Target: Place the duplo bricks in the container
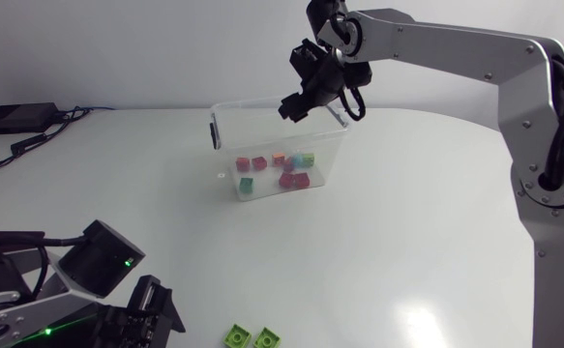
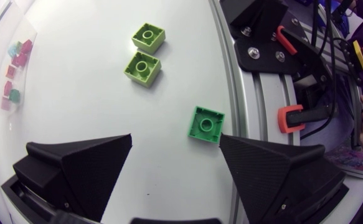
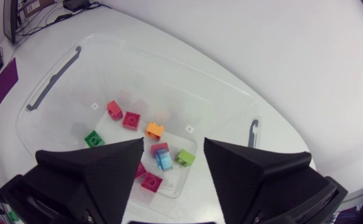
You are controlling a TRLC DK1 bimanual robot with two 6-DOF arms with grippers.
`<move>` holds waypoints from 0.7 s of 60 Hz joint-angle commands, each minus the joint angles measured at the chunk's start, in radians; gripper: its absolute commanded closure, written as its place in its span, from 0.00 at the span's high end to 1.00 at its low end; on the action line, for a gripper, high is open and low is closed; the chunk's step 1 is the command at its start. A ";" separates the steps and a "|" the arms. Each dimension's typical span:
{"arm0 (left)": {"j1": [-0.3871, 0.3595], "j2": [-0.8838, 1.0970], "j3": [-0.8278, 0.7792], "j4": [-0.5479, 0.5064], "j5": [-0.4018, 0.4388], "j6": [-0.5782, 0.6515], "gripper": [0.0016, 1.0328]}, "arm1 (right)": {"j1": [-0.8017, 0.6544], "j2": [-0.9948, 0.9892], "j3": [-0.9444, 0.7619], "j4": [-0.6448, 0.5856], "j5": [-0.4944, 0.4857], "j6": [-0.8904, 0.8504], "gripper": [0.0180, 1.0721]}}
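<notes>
One clear plastic container (image 3: pixel 187 78), a rounded rectangle with two black handles (image 3: pixel 53 78), sits on the glossy white tabletop (image 1: pixel 407 213). Inside we count at least nine small studded bricks (image 3: pixel 131 119): five red, one each of orange, dark green, lime and blue. Our finger partly hides some.

Three square upside-down bricks lie outside near the tabletop's edge: two lime bricks (image 2: pixel 142 67) and one darker green brick (image 2: pixel 206 123).

Our right claw (image 3: pixel 174 143) hangs spread wide over the container, empty. Our left claw (image 2: pixel 176 140) is wide too, empty, with the darker green brick just beside one fingertip.
</notes>
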 commanded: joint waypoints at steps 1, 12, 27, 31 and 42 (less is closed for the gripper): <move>-0.025 -0.007 -0.029 -0.009 0.011 0.014 0.95 | -0.011 0.007 0.017 -0.015 -0.004 0.024 0.95; -0.068 0.000 -0.048 0.026 0.013 -0.004 0.95 | -0.005 -0.082 -0.075 -0.014 -0.013 0.024 0.95; -0.070 0.032 -0.042 0.056 0.017 -0.007 0.94 | 0.041 -0.306 -0.409 0.083 -0.027 0.023 0.95; -0.068 0.060 -0.031 0.053 0.017 -0.001 0.94 | 0.056 -0.358 -0.485 0.100 -0.027 0.021 0.95; -0.076 0.135 0.007 0.034 0.016 0.002 0.92 | 0.084 -0.470 -0.630 0.121 -0.029 0.023 0.95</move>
